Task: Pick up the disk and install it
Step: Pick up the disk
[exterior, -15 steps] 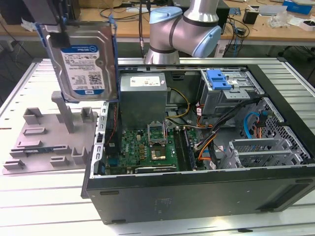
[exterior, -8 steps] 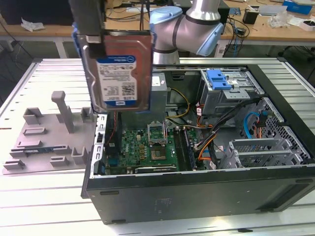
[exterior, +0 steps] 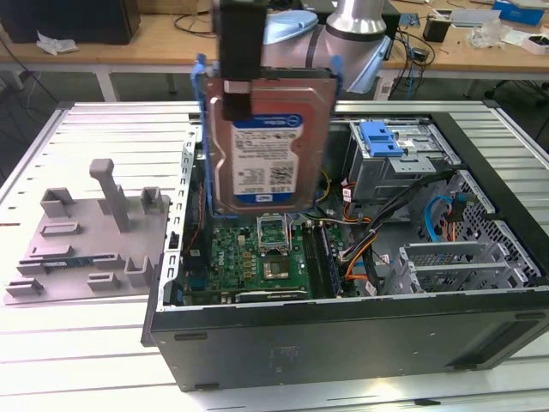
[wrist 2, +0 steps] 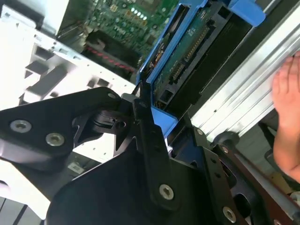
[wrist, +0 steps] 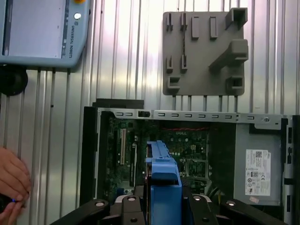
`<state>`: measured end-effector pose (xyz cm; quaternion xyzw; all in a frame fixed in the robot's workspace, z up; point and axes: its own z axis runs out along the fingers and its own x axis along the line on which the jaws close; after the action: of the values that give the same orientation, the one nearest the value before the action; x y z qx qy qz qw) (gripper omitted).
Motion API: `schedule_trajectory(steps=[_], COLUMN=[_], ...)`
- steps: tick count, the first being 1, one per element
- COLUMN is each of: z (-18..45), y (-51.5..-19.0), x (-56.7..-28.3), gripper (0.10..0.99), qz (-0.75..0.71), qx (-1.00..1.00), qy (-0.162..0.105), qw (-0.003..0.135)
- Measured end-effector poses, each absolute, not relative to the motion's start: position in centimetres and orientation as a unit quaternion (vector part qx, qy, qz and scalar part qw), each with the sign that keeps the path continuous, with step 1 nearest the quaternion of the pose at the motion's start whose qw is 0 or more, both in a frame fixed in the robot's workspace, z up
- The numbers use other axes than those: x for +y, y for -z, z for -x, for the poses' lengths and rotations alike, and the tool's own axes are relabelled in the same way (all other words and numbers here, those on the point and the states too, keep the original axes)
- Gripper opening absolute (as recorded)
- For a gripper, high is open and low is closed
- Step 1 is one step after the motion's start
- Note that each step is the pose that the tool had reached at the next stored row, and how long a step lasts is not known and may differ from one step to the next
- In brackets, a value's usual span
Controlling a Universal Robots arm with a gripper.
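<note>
Above open case (exterior: 343,339), disk (exterior: 270,150) hangs, long axis vertical.

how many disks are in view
1. The disk hangs upright, clamped in the gripper above the open case. More could be hidden inside the drive cage at the exterior view's right.

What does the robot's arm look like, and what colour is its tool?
The arm is a shiny silver-grey tube with a light blue cap. Its tool is black, made of flat angular pieces joined with round silver screws.
</note>
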<state>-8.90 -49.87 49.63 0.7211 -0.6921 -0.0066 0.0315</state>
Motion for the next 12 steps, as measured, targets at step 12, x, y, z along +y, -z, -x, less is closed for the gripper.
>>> schedule_trajectory(steps=[12], z=[2.8], y=[-49.6], x=[-52.6], gripper=[0.369], qz=[-0.721], qx=[-0.692], qy=[0.007], qw=[0.032])
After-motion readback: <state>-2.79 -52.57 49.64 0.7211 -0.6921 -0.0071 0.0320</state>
